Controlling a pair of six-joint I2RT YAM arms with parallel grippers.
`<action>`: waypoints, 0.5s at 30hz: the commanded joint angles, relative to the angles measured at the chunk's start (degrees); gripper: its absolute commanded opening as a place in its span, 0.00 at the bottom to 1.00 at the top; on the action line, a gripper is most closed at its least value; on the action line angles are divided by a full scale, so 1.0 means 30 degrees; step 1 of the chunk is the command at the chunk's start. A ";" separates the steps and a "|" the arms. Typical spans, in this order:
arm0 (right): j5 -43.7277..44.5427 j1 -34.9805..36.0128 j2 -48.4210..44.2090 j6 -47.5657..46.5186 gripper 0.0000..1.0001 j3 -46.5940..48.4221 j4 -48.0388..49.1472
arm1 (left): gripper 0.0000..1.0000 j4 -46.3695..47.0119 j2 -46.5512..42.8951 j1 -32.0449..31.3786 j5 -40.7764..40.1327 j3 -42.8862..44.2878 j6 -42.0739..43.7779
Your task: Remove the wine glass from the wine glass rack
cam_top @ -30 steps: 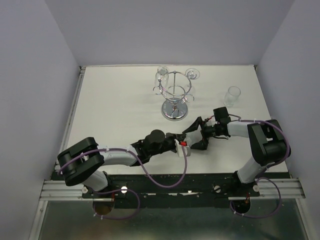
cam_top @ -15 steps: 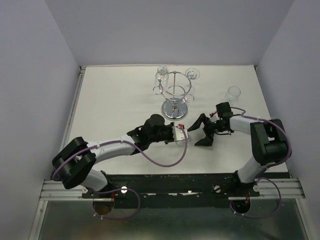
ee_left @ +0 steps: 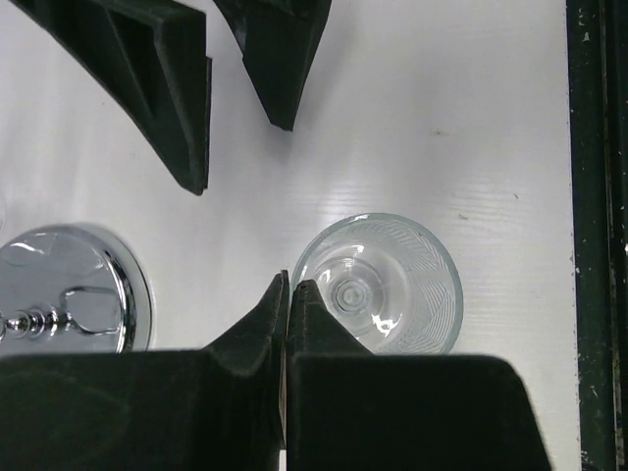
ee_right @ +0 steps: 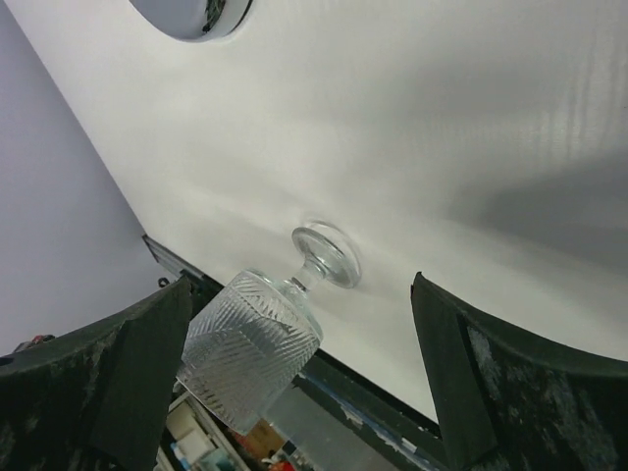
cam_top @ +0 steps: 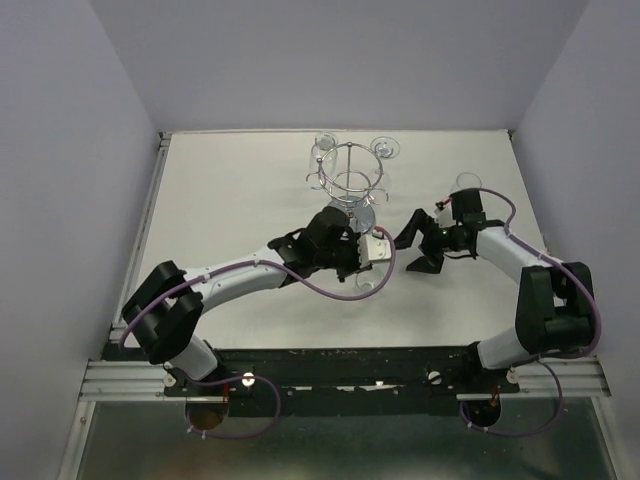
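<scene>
Left hand (ee_left: 286, 287): fingers pressed together, holding nothing, tips just beside a wine glass (ee_left: 392, 294). Glass stands upright on the desk (cam_top: 230, 200), stem vertical, off the wine glass rack (cam_top: 347, 180), near its base. Right hand (cam_top: 416, 245): wide open, empty, facing the glass. Left is nearer.

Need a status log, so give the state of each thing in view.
Clear patterned wine glass: upright on the white table, ungripped.
Shiny chrome wire rack: upright, two clear glasses hanging.
Clear glass at far right: upright, partly hidden.
Left gripper: shut, empty.
Right gripper: open, empty.
</scene>
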 commanded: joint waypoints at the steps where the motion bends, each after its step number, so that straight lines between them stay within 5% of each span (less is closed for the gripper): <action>1: 0.0954 -0.0337 -0.0948 -0.2399 1.00 0.0701 -0.1061 | 0.16 -0.1043 0.0676 0.0228 0.0454 0.1491 -0.0717; 5: 0.1599 -0.0366 -0.1796 -0.4830 1.00 0.1492 -0.1678 | 0.57 -0.1658 0.1204 0.0404 -0.0246 0.2516 -0.0922; 15: 0.0369 -0.0337 -0.3468 -0.8989 1.00 0.3335 -0.3373 | 0.66 -0.3738 -0.0051 0.1923 0.0011 0.3663 -0.0339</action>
